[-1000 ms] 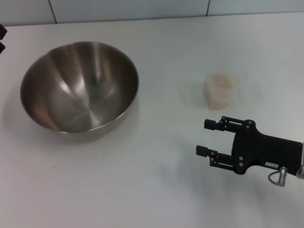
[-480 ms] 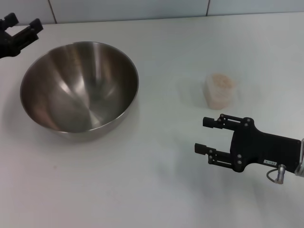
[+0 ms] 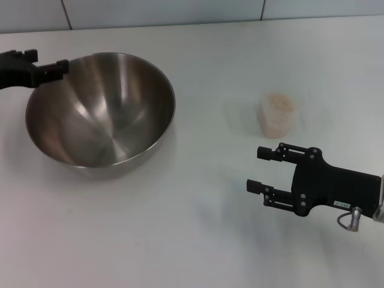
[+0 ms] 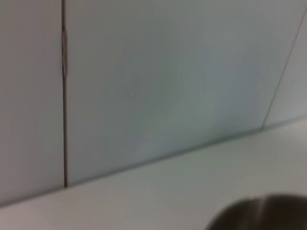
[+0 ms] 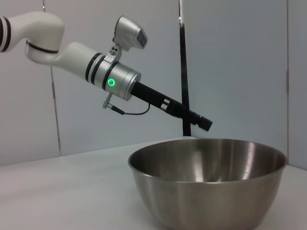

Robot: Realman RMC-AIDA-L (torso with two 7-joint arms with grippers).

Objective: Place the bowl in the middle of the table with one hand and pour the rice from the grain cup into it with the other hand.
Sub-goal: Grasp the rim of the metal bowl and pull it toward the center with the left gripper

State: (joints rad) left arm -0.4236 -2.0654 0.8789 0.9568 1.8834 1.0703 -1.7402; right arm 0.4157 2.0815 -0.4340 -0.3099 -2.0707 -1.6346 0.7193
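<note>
Bowl (image 3: 100,108) upright on left part of desk (image 3: 198,240). Left claw (image 3: 51,67) above bowl's far-left rim, apart from it; fingers parted. Grain cup (image 3: 278,114) with rice (image 3: 279,102) stands right of bowl, well apart. Right claw (image 3: 260,169) wide, empty, just near side of cup.

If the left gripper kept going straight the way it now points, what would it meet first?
Probably the bowl. In the head view the left gripper points at the far-left rim, and in the right wrist view it angles down just above that rim. Depth is unclear; it might pass over the rim and strike the inner wall instead.
</note>
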